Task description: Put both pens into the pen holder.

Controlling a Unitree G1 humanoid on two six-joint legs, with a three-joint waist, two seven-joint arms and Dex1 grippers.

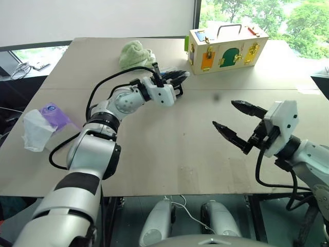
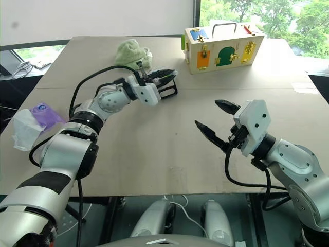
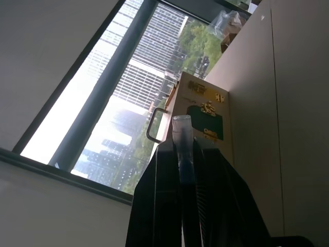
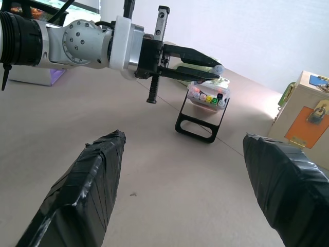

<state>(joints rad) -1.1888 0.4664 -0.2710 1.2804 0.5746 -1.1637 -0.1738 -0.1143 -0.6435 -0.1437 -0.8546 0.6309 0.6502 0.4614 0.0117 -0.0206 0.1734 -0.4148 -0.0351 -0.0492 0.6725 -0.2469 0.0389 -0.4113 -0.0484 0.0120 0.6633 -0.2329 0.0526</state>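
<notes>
A yellow wooden latch box [image 1: 227, 48], green cloth [image 1: 135, 54] and purple packet [image 1: 55, 115] lie on the table [image 1: 169, 149].

I see a broad tan worktop [image 1: 169, 149], made of flat boards with a seam running across its width. At the far side, to my right, a yellow wooden box [image 1: 227, 49] with a metal handle, brass latches and coloured door panels stands on it. To my left of that, near the far edge, lies a crumpled pale green cloth [image 1: 135, 54]. Between them, closer to me, the pen holder [image 4: 205, 110] hangs above the surface in my left gripper: a small clear box on a black frame, with coloured caps showing at its top. Near my left edge sit a crumpled white tissue [image 1: 35, 131] and, touching it, a purple packet [image 1: 55, 115].
</notes>
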